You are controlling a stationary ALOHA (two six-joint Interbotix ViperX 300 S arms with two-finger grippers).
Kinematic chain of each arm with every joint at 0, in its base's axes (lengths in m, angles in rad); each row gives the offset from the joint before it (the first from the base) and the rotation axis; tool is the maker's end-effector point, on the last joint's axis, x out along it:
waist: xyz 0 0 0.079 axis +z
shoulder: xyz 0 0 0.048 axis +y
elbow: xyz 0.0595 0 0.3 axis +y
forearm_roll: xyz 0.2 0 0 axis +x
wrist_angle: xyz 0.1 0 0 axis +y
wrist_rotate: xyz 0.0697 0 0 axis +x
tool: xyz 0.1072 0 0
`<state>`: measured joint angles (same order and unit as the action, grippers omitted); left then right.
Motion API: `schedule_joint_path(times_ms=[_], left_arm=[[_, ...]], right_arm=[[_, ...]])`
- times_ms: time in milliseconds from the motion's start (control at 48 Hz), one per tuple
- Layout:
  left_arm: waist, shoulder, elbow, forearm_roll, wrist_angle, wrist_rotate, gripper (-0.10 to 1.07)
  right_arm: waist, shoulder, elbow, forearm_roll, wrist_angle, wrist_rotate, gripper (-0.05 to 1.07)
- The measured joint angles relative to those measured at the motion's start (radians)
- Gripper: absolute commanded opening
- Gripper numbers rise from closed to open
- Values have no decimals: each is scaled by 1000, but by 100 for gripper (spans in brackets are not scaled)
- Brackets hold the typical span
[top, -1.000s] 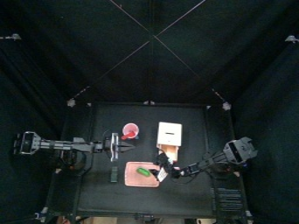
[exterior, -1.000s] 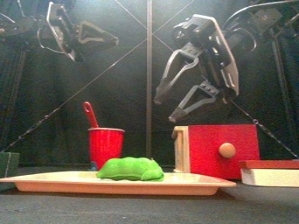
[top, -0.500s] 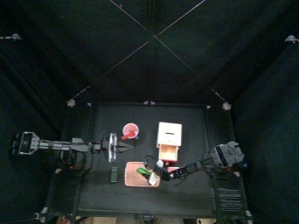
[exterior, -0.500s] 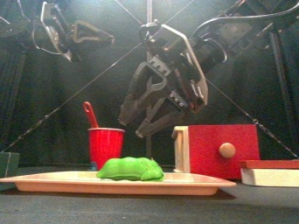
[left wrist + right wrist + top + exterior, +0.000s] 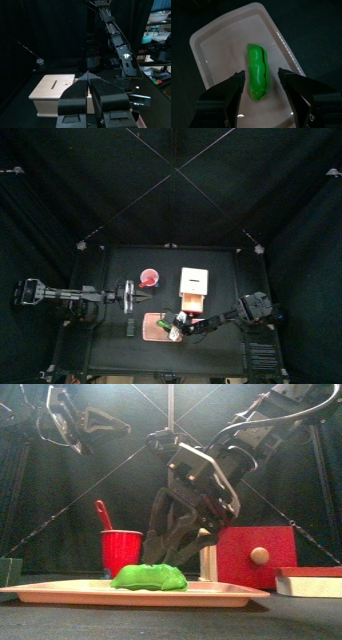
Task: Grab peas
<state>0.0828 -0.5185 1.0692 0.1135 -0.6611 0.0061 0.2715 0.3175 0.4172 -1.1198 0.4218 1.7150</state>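
Observation:
The peas (image 5: 258, 70) are a bright green pod lying in a shallow pink tray (image 5: 218, 35). They also show in the front view (image 5: 148, 576) and the top view (image 5: 164, 326). My right gripper (image 5: 264, 84) is open and hangs just above the pod, one jaw on each side of its near end, not touching it. In the front view its fingers (image 5: 171, 549) reach down right behind the peas. My left gripper (image 5: 88, 80) is shut and empty, held high over the table's left part (image 5: 130, 296).
A red cup (image 5: 122, 549) with a red stick stands behind the tray (image 5: 80, 591). A tan box (image 5: 197, 281), red-faced in the front view (image 5: 254, 554), stands to the right. A dark green block (image 5: 7, 571) sits at the far left, a flat white-and-red thing (image 5: 310, 582) at the right.
My right gripper has come down and shifted slightly, to just above the peas on the tray. The left arm has not moved.

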Motion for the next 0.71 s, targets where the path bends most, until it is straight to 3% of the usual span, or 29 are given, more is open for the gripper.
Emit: schedule_joint_path(times_ms=[354, 708], left_arm=[[0, 0, 0, 0, 0, 0, 43], [0, 0, 0, 0, -5, 0, 43]], right_arm=[[0, 41, -35, 92, 12, -103, 84], [0, 41, -41, 106, 31, -104, 75]])
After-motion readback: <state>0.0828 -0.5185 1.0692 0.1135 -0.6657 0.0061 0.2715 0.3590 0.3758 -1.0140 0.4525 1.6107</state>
